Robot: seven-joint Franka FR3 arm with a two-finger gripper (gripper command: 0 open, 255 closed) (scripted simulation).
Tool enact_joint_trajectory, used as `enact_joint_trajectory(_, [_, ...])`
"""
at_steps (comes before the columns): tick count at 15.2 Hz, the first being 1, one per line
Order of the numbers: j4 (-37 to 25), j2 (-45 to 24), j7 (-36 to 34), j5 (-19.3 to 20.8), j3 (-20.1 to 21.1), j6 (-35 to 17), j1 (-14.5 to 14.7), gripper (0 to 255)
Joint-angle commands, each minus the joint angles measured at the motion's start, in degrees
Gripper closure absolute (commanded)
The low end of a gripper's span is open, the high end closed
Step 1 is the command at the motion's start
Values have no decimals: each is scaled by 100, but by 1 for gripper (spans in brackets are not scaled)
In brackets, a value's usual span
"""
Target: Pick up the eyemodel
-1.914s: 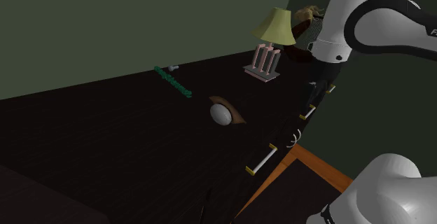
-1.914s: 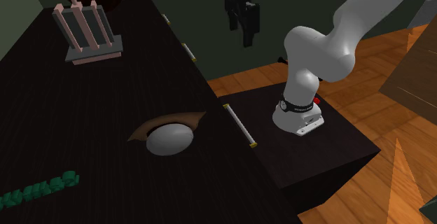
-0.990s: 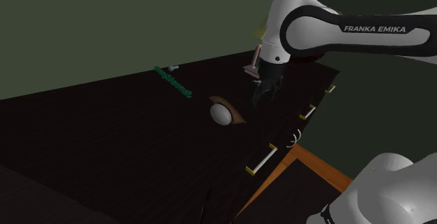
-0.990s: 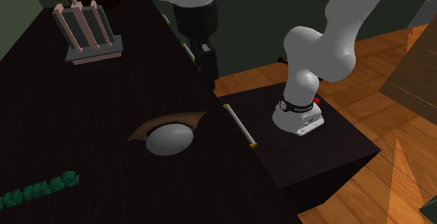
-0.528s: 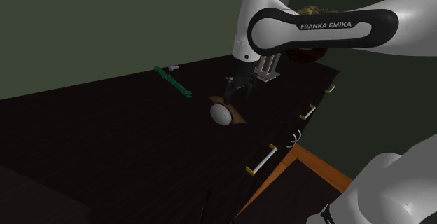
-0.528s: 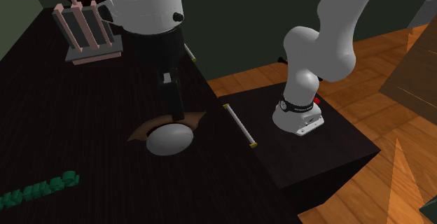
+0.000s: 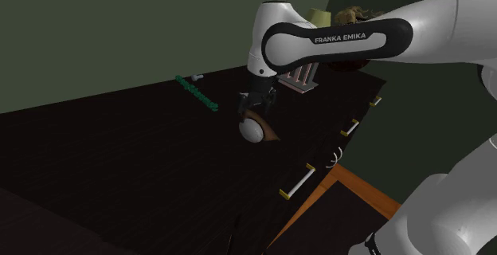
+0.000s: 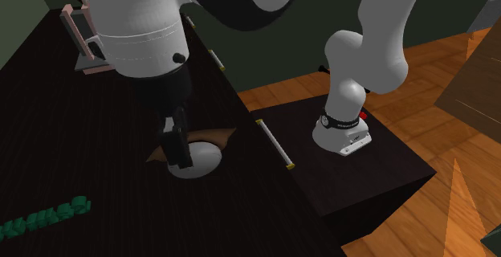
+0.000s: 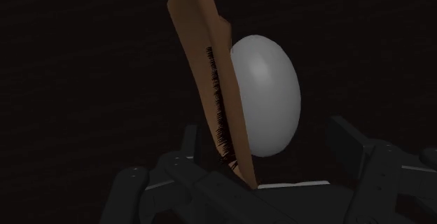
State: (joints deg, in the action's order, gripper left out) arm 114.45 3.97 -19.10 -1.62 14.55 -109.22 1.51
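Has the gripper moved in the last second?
Yes. In the shoulder view the gripper has swung left, away from the lamp, and now sits over the eye model.

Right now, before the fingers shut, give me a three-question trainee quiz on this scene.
1. True or false: the gripper is shut on the eye model.
2. What lies on the table to the shoulder view's left of the eye model? A) a green strip B) a red cup C) a blue book
3. Fill in: the flap beside the eye model's grey ball is ___.
Key: 1 false, the fingers stand apart on either side of it. 2 A. 3 brown.
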Motion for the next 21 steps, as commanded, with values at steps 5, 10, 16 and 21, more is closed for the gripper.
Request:
enact_joint_trajectory(5, [202, -62, -5, 14, 3, -266, 1, 255])
enact_joint_trajectory(10, [187, -85, -7, 20, 3, -274, 0, 255])
enact_joint_trajectory(16, [81, -35, 2, 8, 0, -119, -4, 255])
enact_joint_trajectory(21, [-236, 29, 10, -4, -7, 261, -9, 255])
